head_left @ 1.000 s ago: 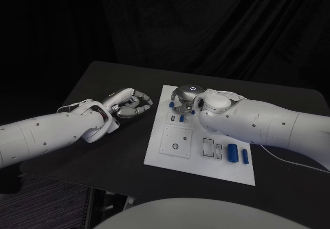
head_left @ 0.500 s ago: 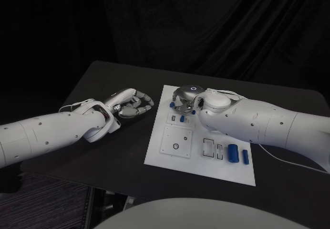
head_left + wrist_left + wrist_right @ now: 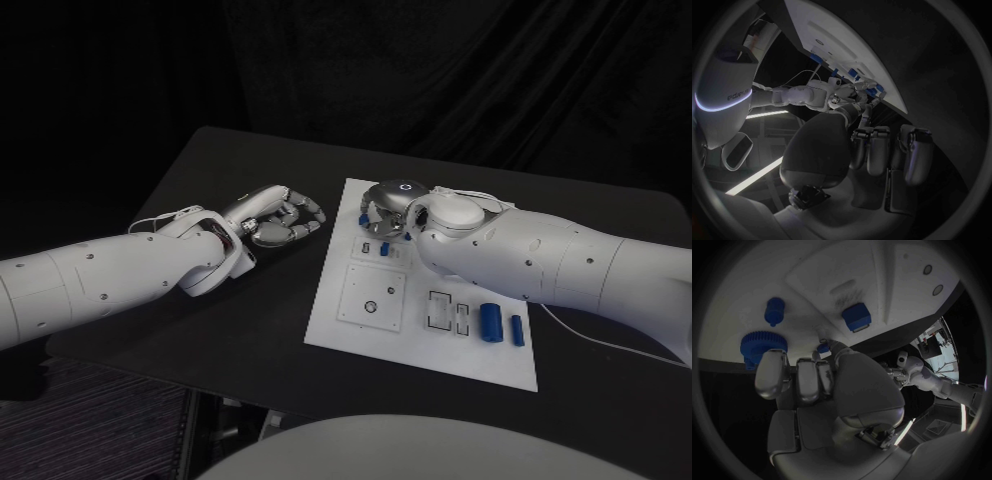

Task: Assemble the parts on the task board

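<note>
The white task board [image 3: 378, 330] lies mid-table. My right hand [image 3: 385, 206] hangs over its far left corner with the fingers curled in. In the right wrist view the thumb and a fingertip [image 3: 833, 346] are near a small blue part [image 3: 822, 348]. Round it on the board [image 3: 817, 270] are a blue gear [image 3: 763, 343], a blue peg [image 3: 774, 310] and a blue block [image 3: 856, 317]. Two blue cylinders [image 3: 500, 323] lie at the board's near right. My left hand [image 3: 280, 217] hovers curled above the black table left of the board, holding nothing.
The board carries a square plate [image 3: 371, 294] with a small hole and narrow rectangular slots [image 3: 446, 310]. Bare black table [image 3: 216, 330] spreads to the left and in front of the board. A thin white cable [image 3: 606, 335] trails on the table by my right arm.
My left hand has stayed beside the board's left edge. My right hand has stayed over the far corner of the board.
</note>
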Robot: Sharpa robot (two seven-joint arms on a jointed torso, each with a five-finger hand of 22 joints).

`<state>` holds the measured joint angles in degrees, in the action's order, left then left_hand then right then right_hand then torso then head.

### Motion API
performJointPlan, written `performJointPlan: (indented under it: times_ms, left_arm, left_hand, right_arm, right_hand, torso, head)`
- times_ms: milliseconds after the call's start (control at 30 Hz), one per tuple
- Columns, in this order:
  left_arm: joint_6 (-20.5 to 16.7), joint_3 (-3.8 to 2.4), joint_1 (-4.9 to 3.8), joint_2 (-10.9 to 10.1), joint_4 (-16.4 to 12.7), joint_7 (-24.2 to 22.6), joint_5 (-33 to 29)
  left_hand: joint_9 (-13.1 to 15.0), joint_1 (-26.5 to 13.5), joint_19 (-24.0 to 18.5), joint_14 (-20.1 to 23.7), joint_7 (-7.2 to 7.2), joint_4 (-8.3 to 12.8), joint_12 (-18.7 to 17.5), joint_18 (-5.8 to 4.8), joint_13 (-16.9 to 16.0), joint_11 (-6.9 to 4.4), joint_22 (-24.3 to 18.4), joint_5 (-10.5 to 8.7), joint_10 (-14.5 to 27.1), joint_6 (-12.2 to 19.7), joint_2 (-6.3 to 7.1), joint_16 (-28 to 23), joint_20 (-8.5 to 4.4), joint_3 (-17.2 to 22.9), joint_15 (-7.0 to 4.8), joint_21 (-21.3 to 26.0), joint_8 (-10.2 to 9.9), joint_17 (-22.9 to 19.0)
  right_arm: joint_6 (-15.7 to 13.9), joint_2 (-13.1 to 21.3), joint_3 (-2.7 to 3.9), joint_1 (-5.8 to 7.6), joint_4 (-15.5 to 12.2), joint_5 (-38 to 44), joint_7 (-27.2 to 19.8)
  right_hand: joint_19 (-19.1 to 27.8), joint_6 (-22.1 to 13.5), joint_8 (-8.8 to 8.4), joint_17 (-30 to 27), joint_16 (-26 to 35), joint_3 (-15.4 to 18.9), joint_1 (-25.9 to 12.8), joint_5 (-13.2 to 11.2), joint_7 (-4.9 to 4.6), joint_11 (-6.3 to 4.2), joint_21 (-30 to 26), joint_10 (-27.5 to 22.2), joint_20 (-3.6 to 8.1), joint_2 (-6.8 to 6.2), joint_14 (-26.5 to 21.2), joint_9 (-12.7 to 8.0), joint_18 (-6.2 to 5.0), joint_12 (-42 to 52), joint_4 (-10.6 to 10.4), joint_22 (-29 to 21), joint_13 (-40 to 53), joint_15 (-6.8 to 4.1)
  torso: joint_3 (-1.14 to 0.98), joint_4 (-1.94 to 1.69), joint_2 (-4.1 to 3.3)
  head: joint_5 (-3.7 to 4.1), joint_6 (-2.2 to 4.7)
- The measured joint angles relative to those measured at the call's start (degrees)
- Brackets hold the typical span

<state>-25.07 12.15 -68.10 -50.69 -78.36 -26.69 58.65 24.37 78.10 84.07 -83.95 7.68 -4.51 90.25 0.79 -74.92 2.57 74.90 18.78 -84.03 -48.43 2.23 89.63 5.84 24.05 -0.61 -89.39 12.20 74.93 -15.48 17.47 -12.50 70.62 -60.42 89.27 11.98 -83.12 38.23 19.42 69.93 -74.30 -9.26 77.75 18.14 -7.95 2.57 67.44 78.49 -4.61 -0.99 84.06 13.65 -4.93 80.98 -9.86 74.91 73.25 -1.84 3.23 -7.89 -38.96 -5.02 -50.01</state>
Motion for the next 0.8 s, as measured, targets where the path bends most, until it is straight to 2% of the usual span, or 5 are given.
performJointPlan:
  times_ms: [67,200,467,667,800]
  left_arm:
    - [0.08,0.00,0.00,0.05,0.05,0.07,0.00]
    - [0.21,0.00,0.01,0.15,0.13,0.21,0.00]
    - [0.59,0.00,0.06,0.28,0.36,0.40,0.00]
    - [0.82,0.00,0.11,0.30,0.49,0.58,0.00]
    - [0.96,0.00,0.15,0.32,0.54,0.67,-0.08]
  left_hand:
    - [0.00,0.00,0.00,0.00,0.00,0.00,0.00,0.00,0.00,0.00,0.00,0.00,0.00,0.00,0.00,0.00,0.00,0.00,0.00,0.00,0.00,0.00]
    - [0.00,0.00,0.00,0.00,0.00,0.00,0.00,0.00,0.00,0.00,0.00,0.00,0.00,0.00,0.00,0.00,0.00,0.00,0.00,0.00,0.00,0.00]
    - [0.00,0.23,0.00,0.00,0.21,0.00,0.00,0.00,0.00,0.00,0.00,0.23,0.00,-0.21,0.23,0.00,0.00,0.00,0.00,0.00,0.00,0.00]
    - [-0.03,0.23,0.00,-0.12,0.15,-0.12,0.00,0.01,0.00,0.00,0.00,0.23,0.00,-0.26,0.23,0.00,0.00,-0.09,0.12,0.00,0.24,0.00]
    - [-0.20,0.23,0.00,0.00,0.07,-1.44,0.00,0.00,0.00,0.41,0.00,0.23,0.01,-0.34,0.23,0.00,0.00,-0.80,0.42,0.00,0.44,0.00]
  right_arm:
    - [0.02,-0.01,0.00,-0.02,0.01,-0.07,-0.12]
    - [0.06,-0.06,0.00,-0.03,0.01,-0.18,-0.36]
    - [-0.06,-0.05,0.16,-0.03,-0.12,-0.40,-0.81]
    - [-0.42,0.20,0.12,-0.03,-0.41,-0.54,-1.29]
    - [-1.14,0.81,0.03,-0.07,-0.94,-0.59,-1.82]
  right_hand:
    - [0.22,0.00,0.00,-0.08,0.00,-0.20,0.54,0.33,0.00,-0.13,0.00,-0.13,0.22,-0.54,0.00,-0.07,0.00,-0.19,0.68,0.00,-0.03,0.00]
    - [0.22,0.76,0.23,-0.08,0.00,-1.22,1.34,3.76,0.26,-0.21,0.00,-0.21,0.22,-0.58,0.00,-0.06,0.00,-0.26,1.70,0.00,-0.03,0.00]
    - [0.41,5.03,3.48,-0.20,0.00,-4.82,3.06,9.51,0.44,-0.21,0.00,-0.21,0.41,-0.98,0.00,1.24,0.01,-0.26,4.49,0.00,0.00,0.00]
    - [0.41,5.26,3.51,-0.21,0.00,-6.20,4.08,9.79,0.31,-0.21,0.00,-0.21,0.41,-0.58,0.00,1.23,0.01,-0.26,5.87,0.00,0.46,0.00]
    - [0.41,5.26,3.54,-0.16,0.00,-6.72,4.73,9.71,0.31,-0.45,0.05,0.04,0.41,-0.49,0.00,1.23,0.01,-0.26,6.42,0.00,0.93,0.00]
  torso:
    - [0.02,0.01,0.01]
    - [0.04,0.01,0.02]
    - [0.08,0.04,0.06]
    - [0.09,0.04,0.08]
    - [0.11,0.04,0.10]
  head:
    - [0.00,0.00]
    - [0.00,0.00]
    - [-0.02,0.00]
    - [-0.04,0.00]
    - [-0.20,0.00]
